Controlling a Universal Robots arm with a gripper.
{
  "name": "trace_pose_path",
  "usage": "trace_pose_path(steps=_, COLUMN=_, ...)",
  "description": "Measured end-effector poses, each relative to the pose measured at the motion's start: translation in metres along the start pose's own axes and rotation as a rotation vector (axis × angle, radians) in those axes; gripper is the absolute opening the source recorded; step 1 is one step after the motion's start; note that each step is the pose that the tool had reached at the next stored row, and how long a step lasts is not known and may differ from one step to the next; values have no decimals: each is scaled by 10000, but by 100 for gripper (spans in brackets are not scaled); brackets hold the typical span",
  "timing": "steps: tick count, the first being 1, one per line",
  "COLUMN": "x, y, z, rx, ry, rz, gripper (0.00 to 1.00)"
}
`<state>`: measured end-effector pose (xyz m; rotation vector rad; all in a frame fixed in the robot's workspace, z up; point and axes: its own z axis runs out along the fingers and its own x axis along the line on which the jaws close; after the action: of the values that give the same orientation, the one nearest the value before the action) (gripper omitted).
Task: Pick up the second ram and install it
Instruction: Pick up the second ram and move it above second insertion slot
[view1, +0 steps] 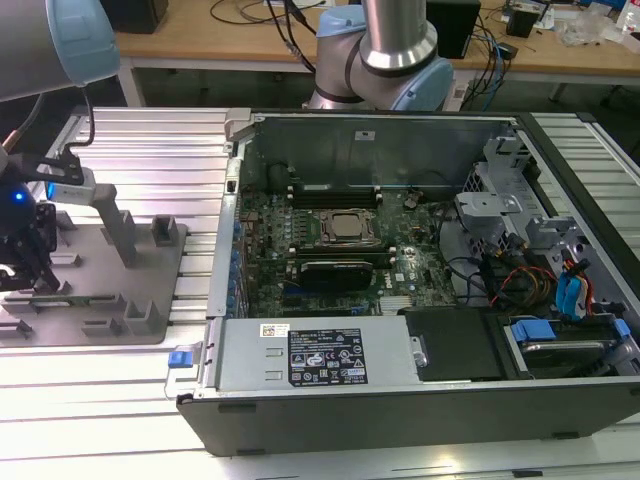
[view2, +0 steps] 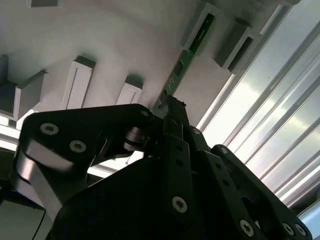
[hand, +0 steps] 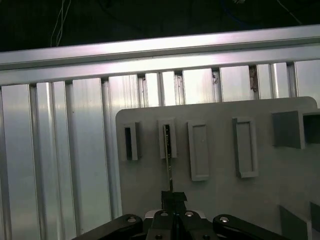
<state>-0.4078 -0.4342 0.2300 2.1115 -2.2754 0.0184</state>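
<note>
The second ram (view2: 189, 54) is a thin green stick seen edge-on (hand: 169, 160). Its far end sits in a slot of the grey fixture plate (hand: 220, 200). In both wrist views my gripper (view2: 170, 103) (hand: 173, 196) is at the stick's near end, with the black fingers pressed together on it. In the exterior view the gripper (view1: 30, 283) hangs over the fixture plate (view1: 110, 295) at that view's far left, well away from the open computer case (view1: 230, 360). The motherboard (view1: 330, 245) with its silver processor socket (view1: 348, 228) and black slots (view1: 335, 190) lies inside the case.
Grey posts (view1: 118, 225) and blocks (view1: 166, 233) stand up from the fixture plate beside the gripper. Ribbed aluminium table rails (hand: 60, 160) run around the plate. A silver-grey power supply (view1: 310, 355) and blue-tabbed drive bays (view1: 560, 330) fill the case's near side.
</note>
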Motion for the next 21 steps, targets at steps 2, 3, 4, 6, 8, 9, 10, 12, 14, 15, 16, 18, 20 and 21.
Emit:
trace_pose_path(steps=2, x=0, y=1, z=1, rx=-2, ry=1, rz=1, gripper=8)
trace_pose_path(steps=3, x=0, y=1, z=1, rx=-2, ry=2, rz=1, gripper=9)
trace_pose_path(steps=4, x=0, y=1, z=2, rx=-2, ry=2, rz=0, gripper=21)
trace_pose_path(steps=6, x=0, y=1, z=3, rx=-2, ry=1, rz=1, gripper=28)
trace_pose_path(steps=8, x=1, y=3, z=19, rx=-1, ry=-75, rz=-1, gripper=28)
trace_pose_path(steps=9, x=2, y=6, z=32, rx=-4, ry=-120, rz=-13, gripper=28)
trace_pose_path(steps=10, x=3, y=9, z=44, rx=-2, ry=-148, rz=-21, gripper=28)
trace_pose_path(steps=12, x=9, y=18, z=68, rx=-3, ry=-163, rz=-29, gripper=28)
trace_pose_path(steps=14, x=18, y=26, z=98, rx=-2, ry=-167, rz=-34, gripper=28)
trace_pose_path(steps=15, x=23, y=33, z=120, rx=-5, ry=-167, rz=-38, gripper=28)
trace_pose_path(steps=16, x=28, y=40, z=141, rx=-3, ry=-171, rz=-42, gripper=28)
trace_pose_path(steps=18, x=27, y=45, z=182, rx=-4, ry=-171, rz=-53, gripper=28)
trace_pose_path(steps=20, x=26, y=47, z=211, rx=-3, ry=-171, rz=-61, gripper=28)
trace_pose_path(steps=21, x=26, y=47, z=228, rx=-4, ry=-173, rz=-75, gripper=28)
